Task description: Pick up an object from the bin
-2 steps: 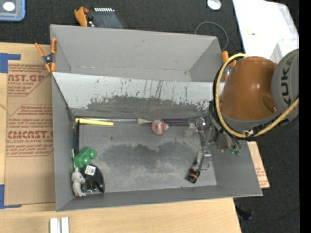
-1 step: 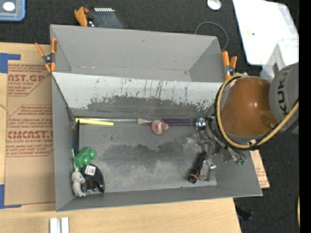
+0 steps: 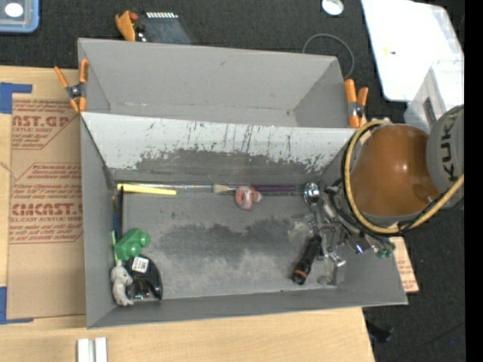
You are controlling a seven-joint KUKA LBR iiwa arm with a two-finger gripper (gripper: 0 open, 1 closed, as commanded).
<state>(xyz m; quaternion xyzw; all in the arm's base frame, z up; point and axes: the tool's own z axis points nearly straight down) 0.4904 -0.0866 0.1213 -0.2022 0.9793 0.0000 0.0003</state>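
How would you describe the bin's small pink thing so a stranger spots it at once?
In the grey bin, look where the streaked back wall meets the floor. Near the middle of that line, right of a yellow-ended stick, lies a small pink lump. It alone is pink and rounded; its neighbours are thin sticks.

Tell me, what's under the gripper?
A black stick lies on the bin floor beside the gripper, toward the bin's middle. Anything directly beneath the gripper's metal parts is covered.
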